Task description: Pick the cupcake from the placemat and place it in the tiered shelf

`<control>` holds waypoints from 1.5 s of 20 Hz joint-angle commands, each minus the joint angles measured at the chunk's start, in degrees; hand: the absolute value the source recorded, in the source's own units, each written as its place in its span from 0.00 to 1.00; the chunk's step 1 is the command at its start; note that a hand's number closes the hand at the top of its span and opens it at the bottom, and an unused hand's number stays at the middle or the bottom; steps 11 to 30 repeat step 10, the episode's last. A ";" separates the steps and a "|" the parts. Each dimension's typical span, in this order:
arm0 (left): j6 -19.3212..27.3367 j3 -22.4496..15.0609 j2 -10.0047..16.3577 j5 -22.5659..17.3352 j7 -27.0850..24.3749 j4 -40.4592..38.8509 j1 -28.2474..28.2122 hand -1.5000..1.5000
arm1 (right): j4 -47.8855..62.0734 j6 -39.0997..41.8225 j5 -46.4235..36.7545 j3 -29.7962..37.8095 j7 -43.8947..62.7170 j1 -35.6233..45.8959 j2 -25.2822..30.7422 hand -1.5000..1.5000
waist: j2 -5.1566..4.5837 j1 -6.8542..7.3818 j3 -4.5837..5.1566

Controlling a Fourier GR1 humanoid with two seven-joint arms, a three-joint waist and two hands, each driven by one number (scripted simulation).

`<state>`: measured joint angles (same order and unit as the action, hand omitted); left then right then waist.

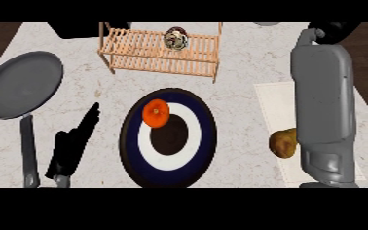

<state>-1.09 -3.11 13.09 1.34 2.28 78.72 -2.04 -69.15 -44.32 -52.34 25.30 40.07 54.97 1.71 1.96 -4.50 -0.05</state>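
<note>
The cupcake [176,38] sits on the top tier of the wooden shelf [158,54], towards the back rail, with no hand on it, so the placing looks done and the risks are about getting away cleanly. The right hand [332,29] shows only as a dark shape at the far right, well apart from the shelf and partly cut off by the edge of the view; I cannot tell whether it is spread or closed. Its grey forearm [323,92] lies along the right side, over the pale placemat [271,102], and just beside it on the mat sits a brown, lumpy piece of food [283,143]. That is probably the likeliest trouble: if the arm pulls back low or swings inward, it could nudge that food off the mat or drag the mat itself. A sideways sweep towards the middle could also catch the shelf's right post, and the cupcake, resting on open slats, might then tip or roll. The left hand [72,146] rests at the lower left with its fingers straight and together, holding nothing, between the grey pan [28,85] and the ringed plate [129,143] with an orange fruit [156,112] on it; it is near both, so any sudden move there could knock the pan's handle or the plate's rim.
</note>
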 commanded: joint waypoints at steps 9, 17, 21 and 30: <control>-1.08 -2.39 -1.03 0.69 2.75 4.38 -0.77 0.50 | -46.86 25.86 2.12 -7.87 11.24 -29.25 0.76 0.00 | -1.24 2.71 0.07; -3.16 0.23 1.14 -0.95 -1.39 2.22 -1.52 0.50 | -48.85 29.95 5.71 -5.13 12.89 -29.97 4.03 0.00 | -1.34 2.76 0.09; -3.16 0.23 1.14 -0.95 -1.39 2.22 -1.52 0.50 | -48.85 29.95 5.71 -5.13 12.89 -29.97 4.03 0.00 | -1.34 2.76 0.09; -3.16 0.23 1.14 -0.95 -1.39 2.22 -1.52 0.50 | -48.85 29.95 5.71 -5.13 12.89 -29.97 4.03 0.00 | -1.34 2.76 0.09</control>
